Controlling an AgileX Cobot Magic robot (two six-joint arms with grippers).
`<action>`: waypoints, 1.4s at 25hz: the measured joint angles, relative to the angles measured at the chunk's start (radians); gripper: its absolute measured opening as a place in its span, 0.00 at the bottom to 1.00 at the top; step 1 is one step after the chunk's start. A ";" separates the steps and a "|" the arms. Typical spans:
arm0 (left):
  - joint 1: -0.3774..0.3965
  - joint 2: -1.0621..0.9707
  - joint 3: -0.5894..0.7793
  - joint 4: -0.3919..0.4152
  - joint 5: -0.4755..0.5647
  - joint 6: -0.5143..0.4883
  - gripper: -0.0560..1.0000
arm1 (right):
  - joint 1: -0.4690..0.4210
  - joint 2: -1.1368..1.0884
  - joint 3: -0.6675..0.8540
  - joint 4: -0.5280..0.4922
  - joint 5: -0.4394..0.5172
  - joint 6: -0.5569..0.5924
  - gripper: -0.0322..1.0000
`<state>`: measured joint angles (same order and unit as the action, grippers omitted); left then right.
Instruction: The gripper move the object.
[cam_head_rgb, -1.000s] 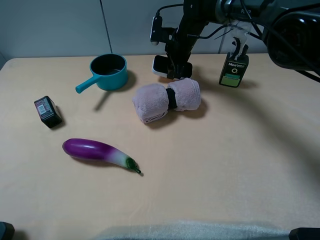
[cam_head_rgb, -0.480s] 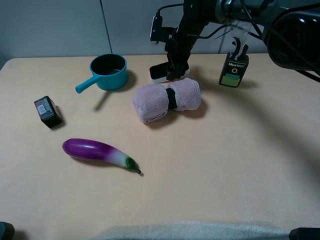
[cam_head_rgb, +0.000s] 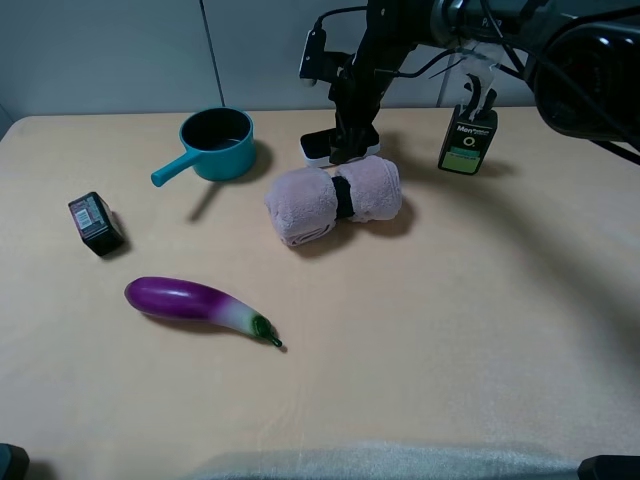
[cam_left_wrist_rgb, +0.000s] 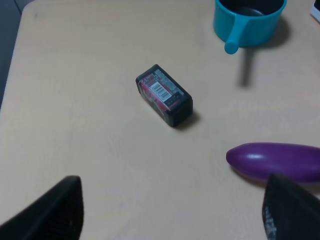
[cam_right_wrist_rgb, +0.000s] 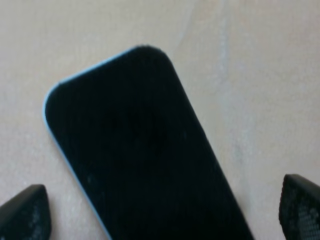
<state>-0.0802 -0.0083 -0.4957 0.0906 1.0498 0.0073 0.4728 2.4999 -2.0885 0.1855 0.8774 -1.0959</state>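
Observation:
The object (cam_head_rgb: 314, 148) is a flat block with a black top and white base. It lies at the back of the table, just behind the pink rolled towel (cam_head_rgb: 333, 203). My right gripper (cam_head_rgb: 347, 140) hangs right over it and hides most of it. In the right wrist view the object's black top (cam_right_wrist_rgb: 135, 145) fills the space between my right gripper's (cam_right_wrist_rgb: 160, 210) two spread fingertips (cam_right_wrist_rgb: 22, 212), which are not touching it. My left gripper (cam_left_wrist_rgb: 170, 220) is open and empty, high over the table's left side near the small black box (cam_left_wrist_rgb: 164, 95).
A teal pot with a handle (cam_head_rgb: 214, 142) stands at the back left. A dark pump bottle (cam_head_rgb: 468, 135) stands at the back right. A purple eggplant (cam_head_rgb: 195, 304) lies at the left front. The small black labelled box (cam_head_rgb: 94, 222) sits at the left.
The object has slid a little to the left and toward the front under my right gripper, and less of it shows now. The left arm has not moved.

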 joint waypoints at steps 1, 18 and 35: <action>0.000 0.000 0.000 0.000 0.000 0.000 0.81 | 0.000 0.000 0.000 0.000 -0.004 0.011 0.70; 0.000 0.000 0.000 0.000 0.000 0.000 0.81 | 0.011 -0.062 -0.004 -0.069 0.099 0.273 0.70; 0.000 0.000 0.000 0.000 0.000 0.000 0.81 | 0.011 -0.237 -0.004 -0.204 0.337 0.839 0.70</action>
<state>-0.0802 -0.0083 -0.4957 0.0906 1.0498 0.0073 0.4841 2.2631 -2.0920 -0.0184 1.2140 -0.2572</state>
